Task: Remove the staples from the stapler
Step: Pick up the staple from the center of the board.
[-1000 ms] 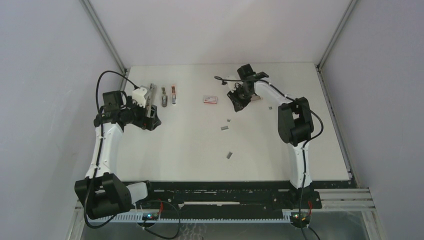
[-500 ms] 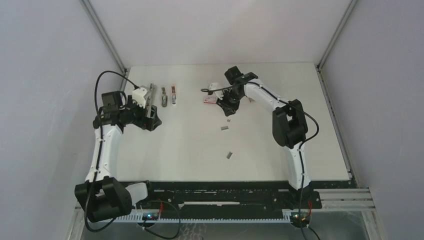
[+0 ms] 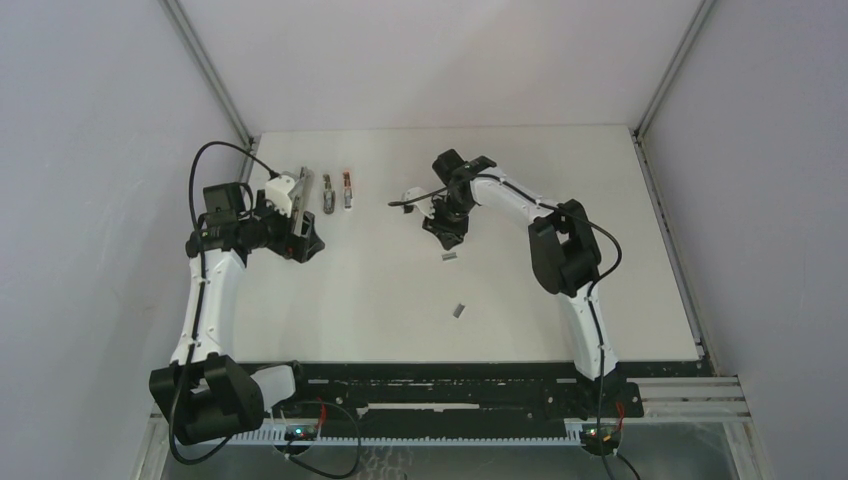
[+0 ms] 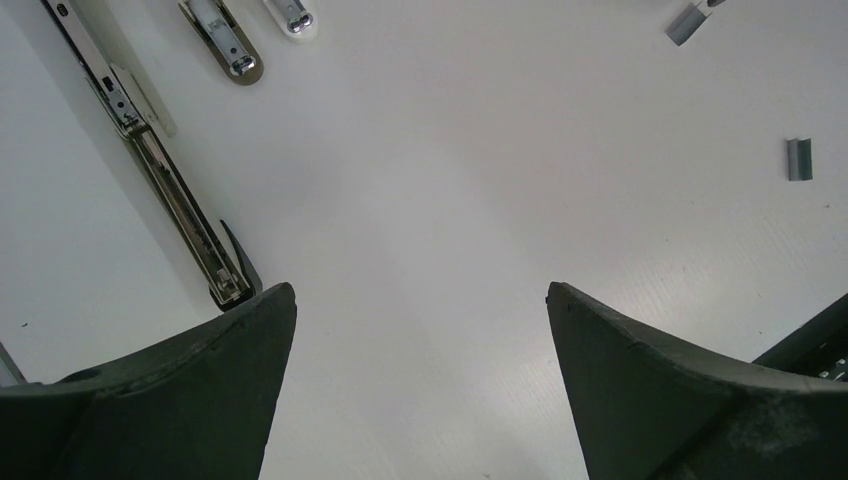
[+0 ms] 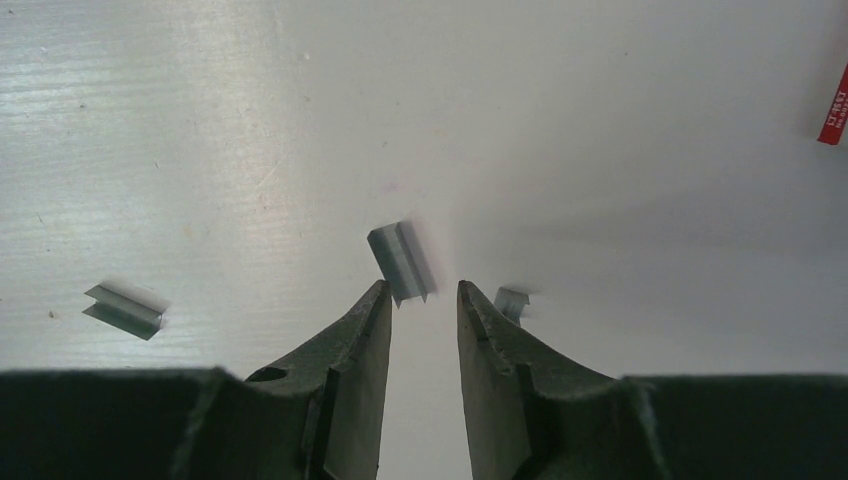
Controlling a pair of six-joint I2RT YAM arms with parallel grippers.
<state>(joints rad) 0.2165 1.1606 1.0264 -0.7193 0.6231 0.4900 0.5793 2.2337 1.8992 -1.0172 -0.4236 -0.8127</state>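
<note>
The stapler [image 4: 160,185] lies opened out, its long metal rail running up from beside my left fingertip; in the top view the stapler [image 3: 288,192] is at the far left. My left gripper [image 4: 420,295] [image 3: 297,228] is wide open over bare table. Grey staples lie loose: one block [image 5: 402,262] just beyond my right gripper's tips, a smaller one [image 5: 511,301] to their right, another [image 5: 124,307] off left. The right gripper [image 5: 423,290] [image 3: 445,224] hovers low with a narrow gap and nothing between the fingers. More staples [image 3: 449,255] [image 3: 459,310] lie nearer the arms.
Two small stapler-like metal pieces [image 3: 327,195] [image 3: 347,190] lie side by side right of the stapler. A red edge of the small box [image 5: 833,105] shows at the right wrist view's border. Staples [image 4: 799,160] [image 4: 688,22] also appear in the left wrist view.
My right arm has swung left and nearer, from right of the red-and-white box to above the loose staples, now covering the box in the top view. The left arm has not moved.
</note>
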